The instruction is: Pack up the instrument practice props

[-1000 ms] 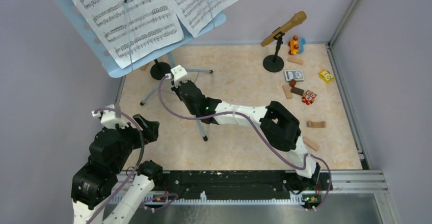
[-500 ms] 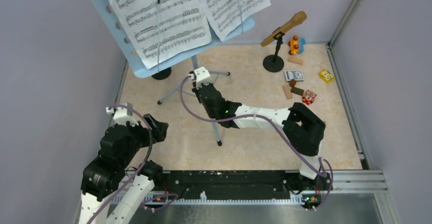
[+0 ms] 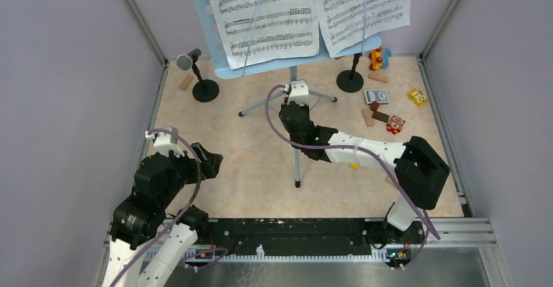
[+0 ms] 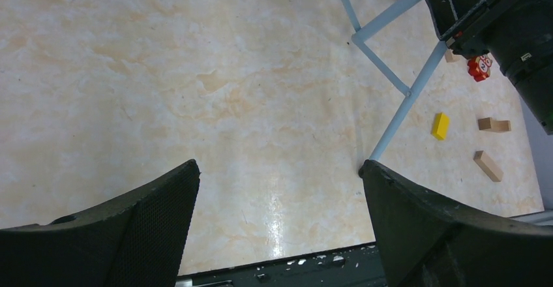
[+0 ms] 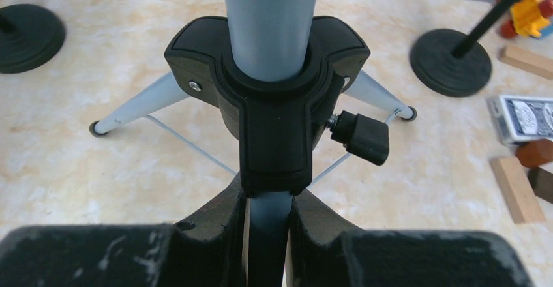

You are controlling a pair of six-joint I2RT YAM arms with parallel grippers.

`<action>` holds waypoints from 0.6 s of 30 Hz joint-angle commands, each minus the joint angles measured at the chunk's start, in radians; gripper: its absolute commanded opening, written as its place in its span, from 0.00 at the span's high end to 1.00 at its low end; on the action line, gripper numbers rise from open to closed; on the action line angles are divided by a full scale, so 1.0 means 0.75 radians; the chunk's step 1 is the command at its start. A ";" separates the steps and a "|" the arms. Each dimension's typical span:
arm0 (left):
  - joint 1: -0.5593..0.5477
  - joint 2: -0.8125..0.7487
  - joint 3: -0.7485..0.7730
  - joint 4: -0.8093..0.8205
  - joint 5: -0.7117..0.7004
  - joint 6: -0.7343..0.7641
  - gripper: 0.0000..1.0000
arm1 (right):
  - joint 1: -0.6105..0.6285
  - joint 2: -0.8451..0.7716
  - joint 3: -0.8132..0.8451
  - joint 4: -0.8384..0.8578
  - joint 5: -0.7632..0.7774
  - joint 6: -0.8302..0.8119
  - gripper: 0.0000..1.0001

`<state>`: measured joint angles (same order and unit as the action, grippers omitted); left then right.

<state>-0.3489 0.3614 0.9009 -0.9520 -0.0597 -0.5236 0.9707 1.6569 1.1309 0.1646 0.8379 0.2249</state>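
The stand (image 5: 270, 13) is travelling: from the left wall it has swung out to mid-table, sheets (image 3: 267, 19) still riding on it. The right gripper (image 5: 267, 202) stays clenched on its near leg, just under the hub (image 5: 274, 104). Far off to that gripper's left a mic (image 3: 189, 59) now stands uncovered. The left gripper (image 4: 279, 169) hangs spread wide, holding nothing. Packing proper looks yet to come.

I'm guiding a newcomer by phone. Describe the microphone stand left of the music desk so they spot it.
Find the light blue music desk at the back. Left of it, in the far left corner, a black round-based holder carries a tilted grey microphone. The holder behind the desk's right end carries a gold-brown microphone, mostly hidden.
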 commanded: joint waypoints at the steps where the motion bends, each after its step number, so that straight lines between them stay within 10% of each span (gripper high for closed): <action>1: -0.005 0.023 -0.022 0.095 0.037 0.020 0.01 | -0.054 -0.058 -0.053 -0.373 0.190 0.077 1.00; 8: -0.005 0.025 -0.042 0.133 0.051 0.018 0.01 | -0.057 -0.068 -0.073 -0.414 0.108 0.124 0.99; 14: -0.005 0.075 -0.007 0.182 0.072 0.034 0.01 | -0.057 -0.187 -0.145 -0.315 -0.093 0.084 0.62; 18: -0.005 0.111 0.022 0.218 0.073 0.061 0.01 | -0.051 -0.280 -0.176 -0.323 -0.177 0.061 0.55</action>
<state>-0.3489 0.4160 0.8738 -0.8684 -0.0181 -0.5110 0.9413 1.5394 1.0302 0.0036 0.7708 0.3164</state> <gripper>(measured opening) 0.987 0.435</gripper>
